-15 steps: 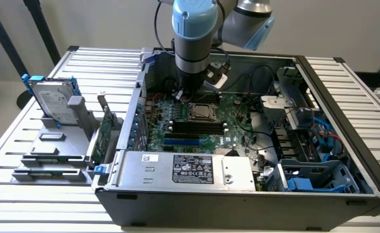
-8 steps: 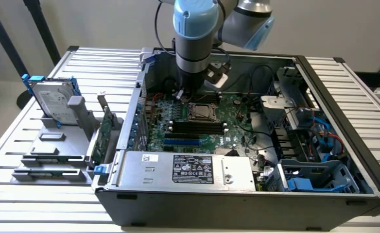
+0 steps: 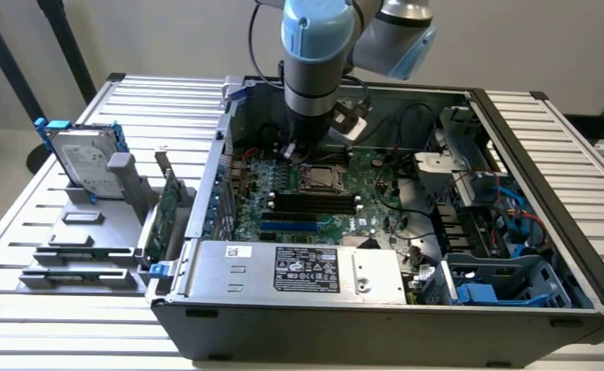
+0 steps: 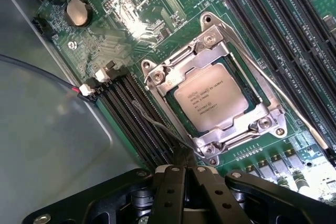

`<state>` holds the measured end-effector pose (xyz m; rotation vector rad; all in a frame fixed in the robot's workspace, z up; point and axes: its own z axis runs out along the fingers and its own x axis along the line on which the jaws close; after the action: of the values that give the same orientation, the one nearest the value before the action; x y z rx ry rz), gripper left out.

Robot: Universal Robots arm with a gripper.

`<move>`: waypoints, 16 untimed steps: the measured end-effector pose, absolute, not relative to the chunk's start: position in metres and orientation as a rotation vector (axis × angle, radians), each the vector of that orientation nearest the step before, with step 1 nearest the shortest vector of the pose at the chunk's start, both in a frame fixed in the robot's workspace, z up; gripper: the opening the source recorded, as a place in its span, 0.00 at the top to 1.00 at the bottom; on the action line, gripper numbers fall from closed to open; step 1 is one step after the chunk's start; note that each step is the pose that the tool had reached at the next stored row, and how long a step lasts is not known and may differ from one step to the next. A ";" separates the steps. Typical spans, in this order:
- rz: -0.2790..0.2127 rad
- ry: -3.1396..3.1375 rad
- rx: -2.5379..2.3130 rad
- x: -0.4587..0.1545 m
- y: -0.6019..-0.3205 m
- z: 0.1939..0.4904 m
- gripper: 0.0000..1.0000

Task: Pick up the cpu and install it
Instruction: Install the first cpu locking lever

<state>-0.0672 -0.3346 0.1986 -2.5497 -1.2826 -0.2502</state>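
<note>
While my gripper (image 4: 185,171) hangs over the open computer case (image 3: 385,328) with its fingers clenched on nothing, the cpu (image 4: 212,98) lies flat inside the socket frame (image 4: 157,74) of the green board (image 4: 131,19), dull silver top facing up. In the exterior picture the chip sits near the centre of the frame, just below my fingertips and a little toward the exterior view's right, close to them but apart. It is nearly square, so it has little long axis to speak of; in the wrist picture its edges run at a slant to the line where my two fingers meet. A thin wire lever (image 4: 157,124) reaches from beside the memory slots (image 4: 123,103) toward the frame's nearest corner and ends just in front of my fingertips. It is the closest thing to them, though I cannot tell whether they touch. By my reading the chip is already seated, with the metal plate lying around its rim. The wrist camera gives the lettering on the chip, the screws of the frame and a coin battery (image 4: 79,12) farther across the board. The exterior camera gives the wider setting: my arm coming down from the upper middle of the frame, a power supply (image 3: 302,270) along the case's lower edge, and a hard drive (image 3: 80,162) with blue rails standing on a rack at the left of the frame.
</note>
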 end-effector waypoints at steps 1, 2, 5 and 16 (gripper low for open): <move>-0.249 -1.282 -2.550 -0.066 -0.335 0.199 0.89; -0.248 -1.282 -2.550 -0.065 -0.335 0.198 0.89; -0.243 -1.282 -2.550 -0.062 -0.335 0.198 0.89; -0.204 -1.278 -2.555 -0.052 -0.334 0.198 0.89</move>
<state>-0.0519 -0.3340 0.1977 -2.5548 -1.2779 -0.2044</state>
